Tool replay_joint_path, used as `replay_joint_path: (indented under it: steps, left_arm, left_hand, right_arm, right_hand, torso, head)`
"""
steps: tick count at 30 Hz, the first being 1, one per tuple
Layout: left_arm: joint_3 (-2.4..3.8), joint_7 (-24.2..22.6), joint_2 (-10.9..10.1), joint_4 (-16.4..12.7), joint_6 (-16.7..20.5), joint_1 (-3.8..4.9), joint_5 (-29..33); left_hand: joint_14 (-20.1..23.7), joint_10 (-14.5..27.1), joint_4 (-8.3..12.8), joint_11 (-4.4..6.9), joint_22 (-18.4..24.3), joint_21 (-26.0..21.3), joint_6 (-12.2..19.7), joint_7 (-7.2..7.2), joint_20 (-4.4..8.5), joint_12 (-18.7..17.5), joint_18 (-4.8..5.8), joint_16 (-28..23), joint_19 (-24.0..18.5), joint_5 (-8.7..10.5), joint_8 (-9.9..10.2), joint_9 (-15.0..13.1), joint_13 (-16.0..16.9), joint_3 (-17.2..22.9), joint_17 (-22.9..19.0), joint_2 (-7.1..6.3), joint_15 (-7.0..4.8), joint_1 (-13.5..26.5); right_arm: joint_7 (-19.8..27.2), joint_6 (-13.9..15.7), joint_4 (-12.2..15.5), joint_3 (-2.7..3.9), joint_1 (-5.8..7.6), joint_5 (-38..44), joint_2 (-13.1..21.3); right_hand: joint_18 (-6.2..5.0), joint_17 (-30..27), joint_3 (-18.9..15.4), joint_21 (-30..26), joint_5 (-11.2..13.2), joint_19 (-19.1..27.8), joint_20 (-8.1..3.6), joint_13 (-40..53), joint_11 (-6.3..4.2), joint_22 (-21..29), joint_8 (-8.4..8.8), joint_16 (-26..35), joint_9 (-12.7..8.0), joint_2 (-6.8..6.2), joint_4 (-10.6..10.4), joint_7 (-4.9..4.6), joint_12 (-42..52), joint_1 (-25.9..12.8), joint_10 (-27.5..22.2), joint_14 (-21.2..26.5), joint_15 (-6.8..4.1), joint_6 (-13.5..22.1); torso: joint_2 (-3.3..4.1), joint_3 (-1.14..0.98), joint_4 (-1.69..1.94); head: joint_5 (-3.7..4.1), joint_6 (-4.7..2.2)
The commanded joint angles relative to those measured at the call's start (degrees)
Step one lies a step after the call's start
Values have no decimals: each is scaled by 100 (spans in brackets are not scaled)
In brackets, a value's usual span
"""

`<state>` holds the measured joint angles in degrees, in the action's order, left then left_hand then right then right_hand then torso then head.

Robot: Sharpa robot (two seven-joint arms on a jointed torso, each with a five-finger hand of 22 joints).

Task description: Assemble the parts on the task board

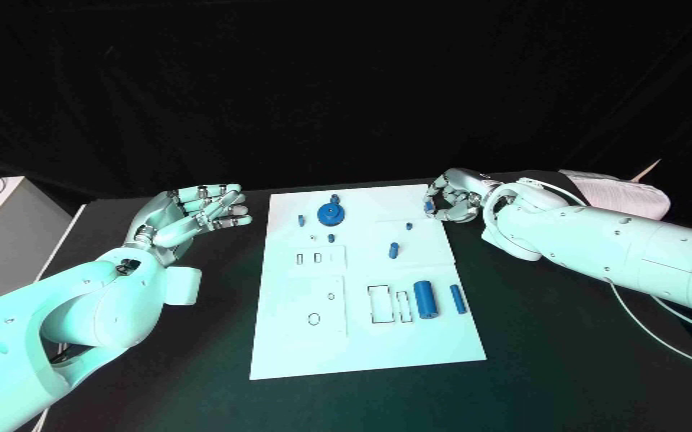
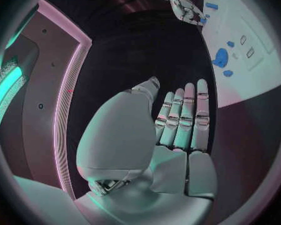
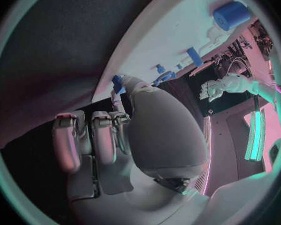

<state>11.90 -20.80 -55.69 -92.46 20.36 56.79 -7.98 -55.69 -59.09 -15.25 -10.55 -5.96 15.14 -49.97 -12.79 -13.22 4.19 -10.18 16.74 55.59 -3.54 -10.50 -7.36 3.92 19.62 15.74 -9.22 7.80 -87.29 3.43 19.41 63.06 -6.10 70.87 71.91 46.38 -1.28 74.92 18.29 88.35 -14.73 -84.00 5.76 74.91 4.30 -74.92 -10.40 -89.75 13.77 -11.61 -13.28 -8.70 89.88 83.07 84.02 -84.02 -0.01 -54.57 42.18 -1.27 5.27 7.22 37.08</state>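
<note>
On the white task board (image 1: 303, 337), mid-table, a blue cylinder (image 1: 424, 297) and a slim blue peg (image 1: 457, 299) lie near its right edge, a blue disc (image 1: 330, 215) near its far edge. The left hand (image 1: 195, 214) hovers off its left edge, fingers spread, holding nothing. The right hand (image 1: 459, 195) pinches a small blue part (image 3: 118, 83) at the far right corner

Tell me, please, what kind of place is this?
Probably a robotics lab test bench: a black table against a dark backdrop, a white task board carrying small blue parts, and two robot hands, left and right.
</note>
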Motion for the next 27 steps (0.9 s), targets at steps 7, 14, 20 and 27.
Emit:
replay_joint_path:
  steps: [7,14,20,27]
  left_arm:
    - [5,-12,6,-7,-95,0,-3]
    - [5,-9,4,-6,-93,0,-3]
    - [5,-10,3,-5,-92,-1,-3]
    - [5,-8,-3,-5,-94,-1,-4]
  left_hand:
    - [44,-35,-5,5,7,26,15,-96,-17,-35,-27,21,-12,25,17,8,-4,44,5,-39,-4,3]
    - [44,-35,-5,5,7,26,15,-96,-17,-35,-27,21,-12,25,17,8,-4,44,5,-39,-4,3]
    - [44,-35,-5,5,7,26,15,-96,-17,-35,-27,21,-12,25,17,8,-4,44,5,-39,-4,3]
    - [44,-35,-5,5,7,26,15,-96,-17,-35,-27,21,-12,25,17,8,-4,44,5,-39,-4,3]
  right_arm:
    - [18,-32,-29,-2,-6,86,-35]
    - [-6,256,-23,-2,-8,128,-42]
    - [-64,571,17,-2,-10,179,-42]
    - [-252,1005,314,4,-5,229,3]
  right_hand:
    - [80,1508,255,29,62,-519,-88,1509,-86,-1349,-186,-25,44,153,29,89,12,-46,598,-598,-130,-288]
    - [80,1508,422,27,84,-520,-239,1509,-235,-1351,-475,-25,162,300,114,260,12,-120,598,-598,-288,-548]
    - [83,1508,446,35,92,-526,-281,1509,-280,-1361,-572,-25,208,319,147,308,12,-159,598,-598,-330,-583]
    - [85,1508,449,40,94,-529,-289,1509,-290,-1367,-591,-25,217,317,158,316,12,-166,598,-598,-337,-582]
  torso:
    - [3,-8,-4]
    - [0,-4,-1]
    - [-3,0,-2]
    - [-10,6,-18]
  head:
    - [2,6]
    - [5,13]
    - [-1,12]
    - [-29,9]
